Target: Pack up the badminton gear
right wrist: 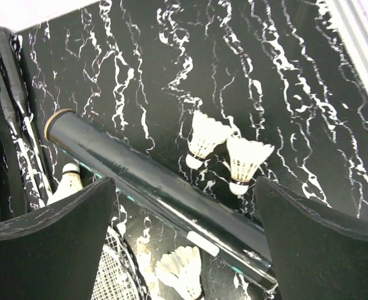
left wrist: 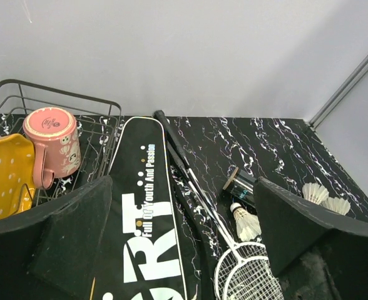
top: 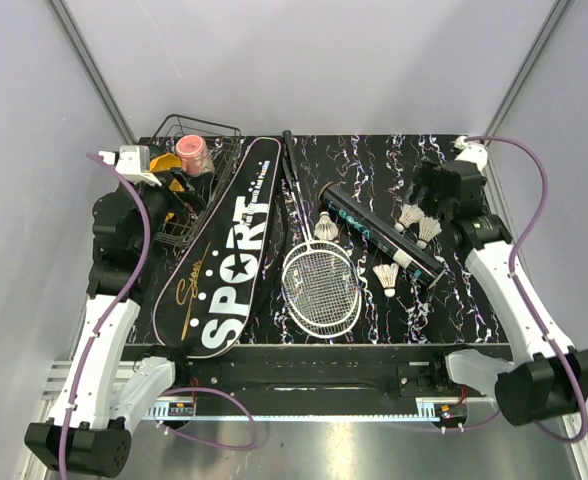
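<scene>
The black "SPORT" bag [top: 224, 260] lies flat on the left half of the table, zipped side hidden. Right of it lie two rackets [top: 321, 288], their handles pointing to the back. The long black tube [top: 382, 235] lies diagonally, with several white shuttlecocks around it, one [top: 325, 226] at its open end and a pair [top: 419, 222] behind it. My left gripper [left wrist: 183, 182] hovers open over the bag [left wrist: 140, 206] and racket shafts [left wrist: 178, 150]. My right gripper [right wrist: 184, 181] hovers open above the tube [right wrist: 159, 187] and two shuttlecocks [right wrist: 204, 139]. Neither gripper holds anything.
A wire basket [top: 196, 128] stands at the back left with a pink cup [left wrist: 51, 142] and a yellow plate [left wrist: 5, 175] inside, close to the left arm. Grey walls enclose the back and both sides of the marbled black table [top: 374, 150].
</scene>
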Motion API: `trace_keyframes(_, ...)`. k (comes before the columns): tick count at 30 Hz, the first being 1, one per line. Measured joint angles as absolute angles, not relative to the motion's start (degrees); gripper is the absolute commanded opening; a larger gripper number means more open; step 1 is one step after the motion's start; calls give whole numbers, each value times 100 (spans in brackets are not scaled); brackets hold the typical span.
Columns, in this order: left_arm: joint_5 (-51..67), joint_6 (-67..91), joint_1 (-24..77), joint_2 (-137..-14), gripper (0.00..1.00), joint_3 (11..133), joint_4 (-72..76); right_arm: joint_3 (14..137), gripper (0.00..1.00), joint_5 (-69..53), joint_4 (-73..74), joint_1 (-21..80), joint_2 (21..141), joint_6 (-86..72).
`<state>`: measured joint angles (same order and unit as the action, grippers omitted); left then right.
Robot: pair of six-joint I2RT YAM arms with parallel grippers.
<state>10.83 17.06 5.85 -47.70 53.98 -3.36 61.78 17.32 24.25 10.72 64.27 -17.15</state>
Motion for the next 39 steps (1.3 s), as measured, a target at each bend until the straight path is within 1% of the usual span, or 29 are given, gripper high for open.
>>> trace_keyframes(3, 1125, 1656, 668, -4788, 99, 5395, -320, 6569, 100, 1656, 2624, 1203, 6982, -1734)
trace_keyframes(8, 1258, 1531, 947, -4901, 99, 5400, -336, 7625, 100, 1020, 3162, 1251, 8431, -1367)
trace_keyframes(11, 1402, 1481, 1107, -5033, 99, 5400, -360, 8106, 100, 779, 3465, 1267, 9172, -917)
trace_keyframes(17, 1643, 1450, 1406, -5153, 99, 5406, -438, 8683, 98, 637, 4038, 1297, 10095, 180)
trace_keyframes(18, 1693, 1439, 1485, -5164, 99, 5419, -443, 8785, 89, 648, 4091, 1297, 10210, 305)
trace_keyframes(21, 1837, 1417, 1658, -5201, 99, 5461, -440, 9113, 90, 600, 4318, 1315, 10584, 854)
trace_keyframes(24, 2008, 1415, 1798, -5275, 99, 5516, -438, 9107, 91, 414, 4442, 1428, 10680, 1236)
trace_keyframes(32, 2362, 1448, 1953, -5470, 99, 5553, -440, 9334, 93, -563, 4639, 1925, 10969, 1688)
trace_keyframes(36, 2421, 1461, 2001, -5474, 99, 5553, -440, 9347, 93, -648, 4633, 1942, 11290, 1809)
trace_keyframes(39, 2467, 1483, 2027, -5494, 99, 5559, -440, 9330, 93, -473, 4536, 1966, 11465, 1846)
